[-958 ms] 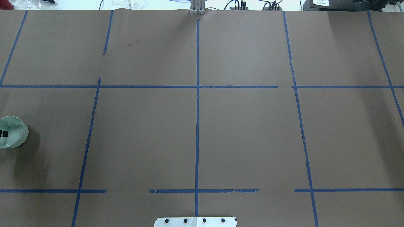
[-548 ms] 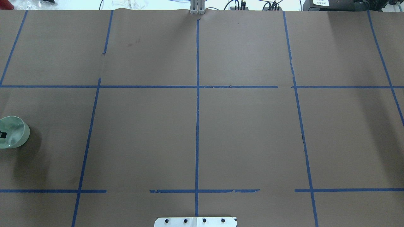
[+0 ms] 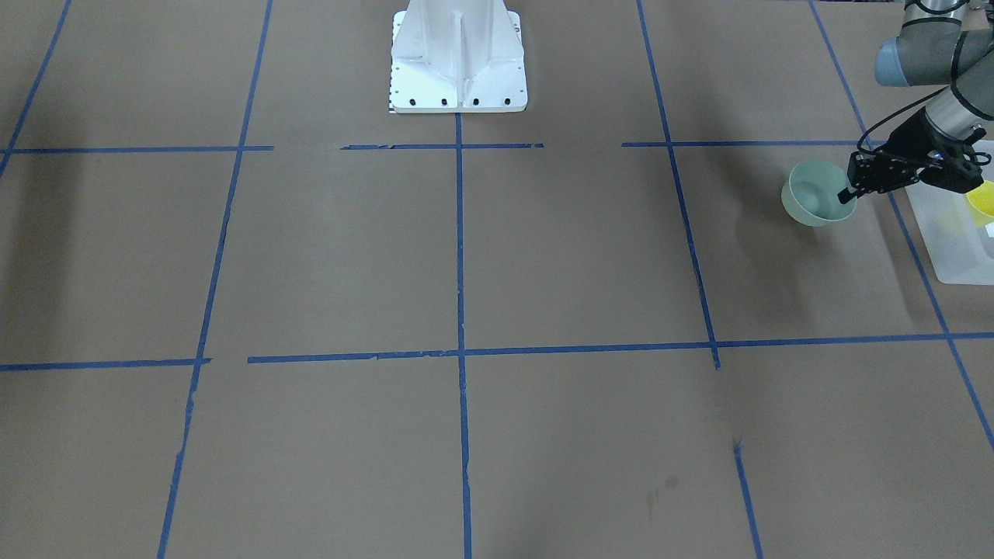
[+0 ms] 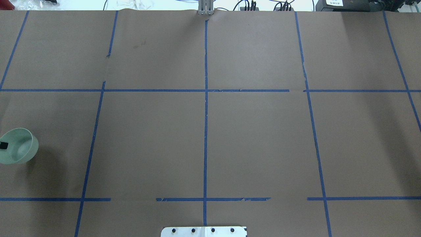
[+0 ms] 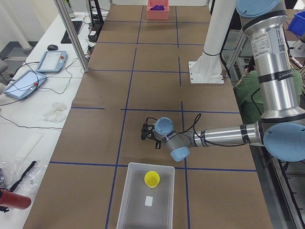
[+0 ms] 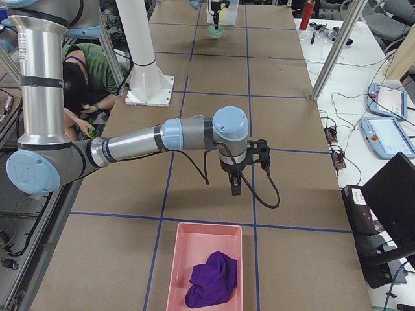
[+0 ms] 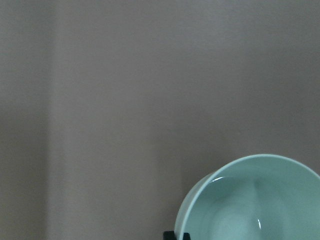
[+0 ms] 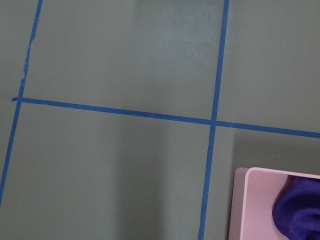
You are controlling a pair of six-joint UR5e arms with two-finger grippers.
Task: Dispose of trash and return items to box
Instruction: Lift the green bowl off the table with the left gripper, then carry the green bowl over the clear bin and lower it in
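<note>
Front view, right edge: left pincer point(image 3: 848, 192) clamps rim of mint bowl point(image 3: 810, 194), near box point(image 3: 949, 250) holding yellow cup point(image 3: 981, 202). State of right pincer point(image 6: 234, 188): cannot tell.

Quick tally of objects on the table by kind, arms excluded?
mint-green bowl: 1
yellow cup: 1
translucent bin: 1
pink tray: 1
purple cloth: 1
Total: 5
</note>
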